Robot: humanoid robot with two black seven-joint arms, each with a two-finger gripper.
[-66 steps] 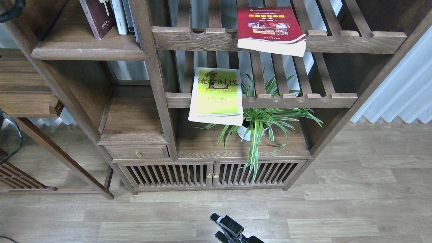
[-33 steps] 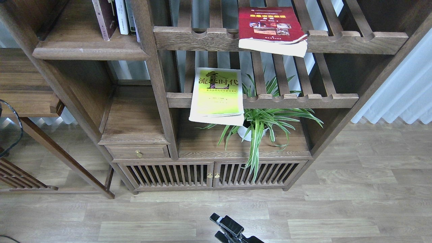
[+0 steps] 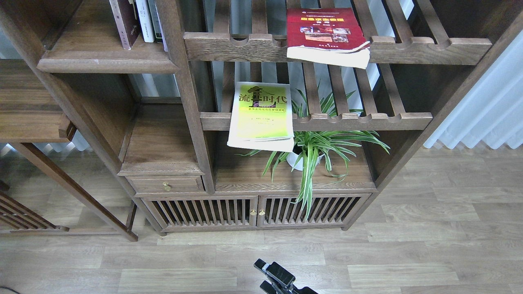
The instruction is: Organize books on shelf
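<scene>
While most print on the covers is too small to read, the lime-yellow paperback point(image 3: 261, 116) shows big dark characters reading 流金时代. It lies flat on the lower slatted rack point(image 3: 359, 121), overhanging its notched front rail. Just right of it, a striped spider plant in a white pot point(image 3: 314, 149) pushes leaves up through the slats. The red paperback with yellow title and photos point(image 3: 327, 34) lies on the upper slatted rack point(image 3: 429, 48). The dark maroon book point(image 3: 124, 22) stands upright on the solid dark brown shelf board point(image 3: 98, 61), beside slim white-spined books point(image 3: 145, 20). A black gripper point(image 3: 276, 277) shows at the bottom edge; which arm's it is, and whether its fingers are apart, I cannot tell.
</scene>
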